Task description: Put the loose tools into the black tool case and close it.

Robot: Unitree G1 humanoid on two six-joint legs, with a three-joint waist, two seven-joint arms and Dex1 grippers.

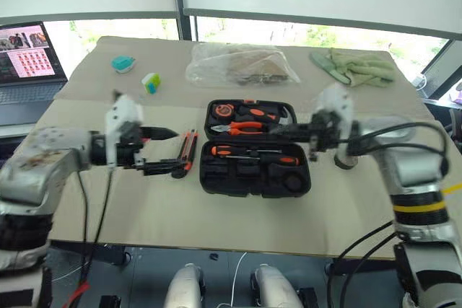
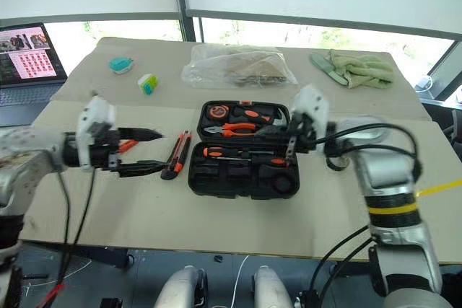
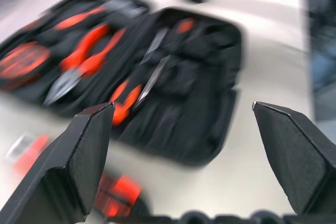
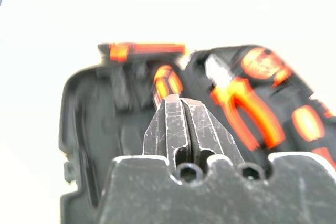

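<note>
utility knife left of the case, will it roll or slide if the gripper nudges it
The utility knife looks flat-sided and lies lengthwise on the table, so it probably slides or pivots, not rolls. Its body looks rigid, likely no flexing. Slim and low, it may be awkward to pinch.

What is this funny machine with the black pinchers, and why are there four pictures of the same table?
It is a robot with two arms. Two pictures come from cameras in its head, looking down at the table. The other two come from a camera on each wrist, looking along the jaws.

On the table lies an open black tool case with orange pliers and screwdrivers inside. A black-and-orange knife lies beside the case. Farther back sit a clear bag, a green cloth and a laptop.

The left gripper has its jaws wide open, near the knife. The right gripper has its jaws shut, over the case. Neither holds anything.
</note>
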